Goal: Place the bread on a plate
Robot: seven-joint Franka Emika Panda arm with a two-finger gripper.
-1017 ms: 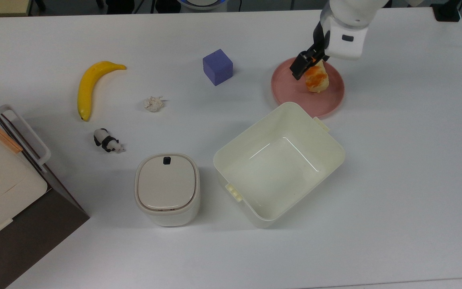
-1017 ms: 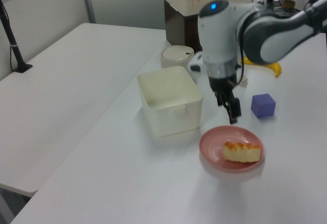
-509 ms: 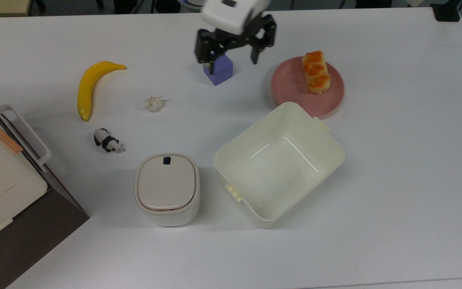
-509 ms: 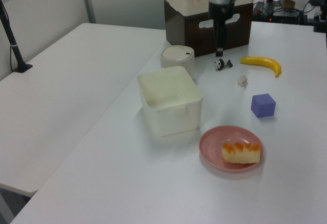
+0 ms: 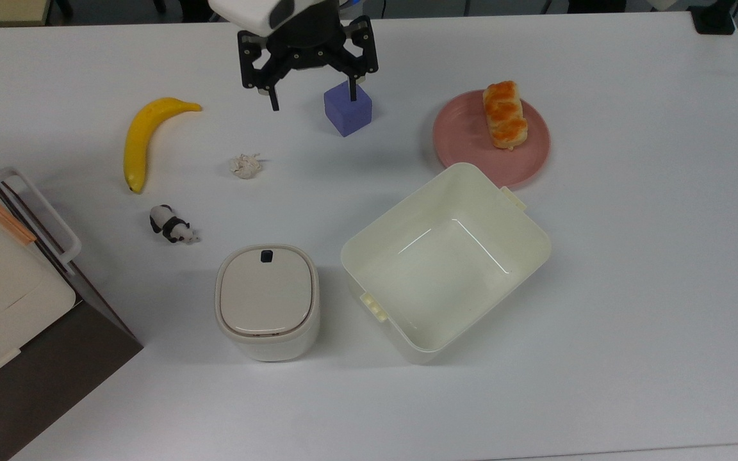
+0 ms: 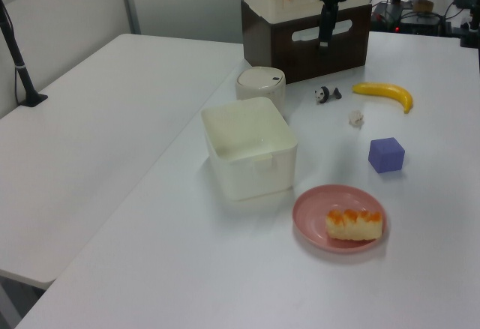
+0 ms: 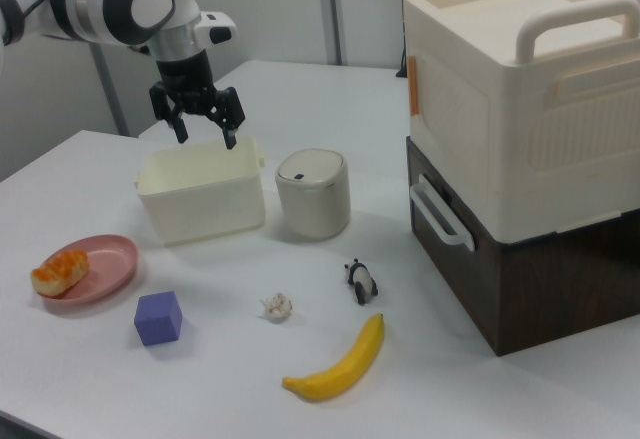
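Resting on the plate (image 5: 468,144), the bread (image 5: 505,113) lies toward the plate's upper right part in the top view, its glossy orange top up; in the left view both sit at lower right, in the right view at far left. Just below the plate in the top view stands the open tub (image 5: 446,259), its corner close to the plate's rim. The cube (image 5: 348,107) sits to the top view's left of the plate, well apart from it. The gripper (image 5: 312,97) hangs at upper centre of the top view, above the table (image 5: 631,256), jaws spread wide and holding nothing. Farther left in the top view lie a paper wad (image 5: 245,166), banana (image 5: 145,137), panda (image 5: 172,225) and lidded bin (image 5: 266,301).
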